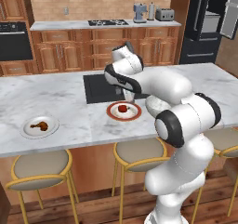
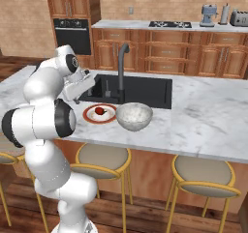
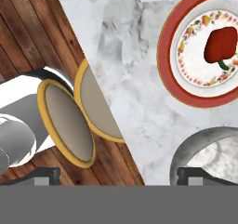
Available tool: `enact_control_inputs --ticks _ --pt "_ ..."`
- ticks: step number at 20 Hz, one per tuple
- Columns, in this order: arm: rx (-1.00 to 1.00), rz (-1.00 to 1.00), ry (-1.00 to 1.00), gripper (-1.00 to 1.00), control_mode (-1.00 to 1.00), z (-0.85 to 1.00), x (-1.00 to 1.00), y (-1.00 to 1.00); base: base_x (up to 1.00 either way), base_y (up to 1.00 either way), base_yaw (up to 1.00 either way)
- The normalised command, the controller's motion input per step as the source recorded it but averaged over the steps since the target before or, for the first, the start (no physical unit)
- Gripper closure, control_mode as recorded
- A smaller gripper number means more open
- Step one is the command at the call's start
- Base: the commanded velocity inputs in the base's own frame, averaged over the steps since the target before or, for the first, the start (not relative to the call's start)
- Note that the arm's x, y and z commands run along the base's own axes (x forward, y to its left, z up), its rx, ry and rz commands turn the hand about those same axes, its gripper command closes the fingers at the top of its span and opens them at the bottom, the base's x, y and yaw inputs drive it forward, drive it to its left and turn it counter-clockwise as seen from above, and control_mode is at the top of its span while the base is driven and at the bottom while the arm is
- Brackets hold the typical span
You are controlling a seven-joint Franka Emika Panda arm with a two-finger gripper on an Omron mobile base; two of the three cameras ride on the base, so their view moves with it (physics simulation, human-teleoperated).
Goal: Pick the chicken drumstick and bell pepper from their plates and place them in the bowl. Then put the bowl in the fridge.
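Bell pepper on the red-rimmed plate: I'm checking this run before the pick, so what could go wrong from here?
The bell pepper is small and rounded, so it may roll or squirt from the open gripper. The bowl sits close beside the red-rimmed plate; a descending finger could nudge it. The faucet stands just behind.

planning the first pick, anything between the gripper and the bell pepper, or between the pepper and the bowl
Nothing visible. The open gripper hangs above the counter; the bell pepper lies uncovered on its red-rimmed plate, and the bowl sits right beside that plate.
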Motion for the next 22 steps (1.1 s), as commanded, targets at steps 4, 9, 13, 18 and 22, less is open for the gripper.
enact_control_inputs --ticks 4,9,13,18,22 --pt "0.19 0.01 -0.14 -1.0 -1.0 -0.3 0.09 0.0 0.0 0.0 0.0" --pt "0.19 0.01 -0.3 -1.0 -1.0 -0.36 0.0 0.0 0.0 0.0 0.0" --pt "0.08 0.01 -0.23 -1.0 -1.0 -0.31 0.1 0.01 0.0 0.0 0.0" --pt "0.0 0.0 -0.05 -1.0 -1.0 -0.19 0.3 0.02 0.0 0.0 0.0" --pt "-0.01 0.01 0.0 -1.0 -1.0 -0.15 0.38 0.02 0.0 0.0 0.0"
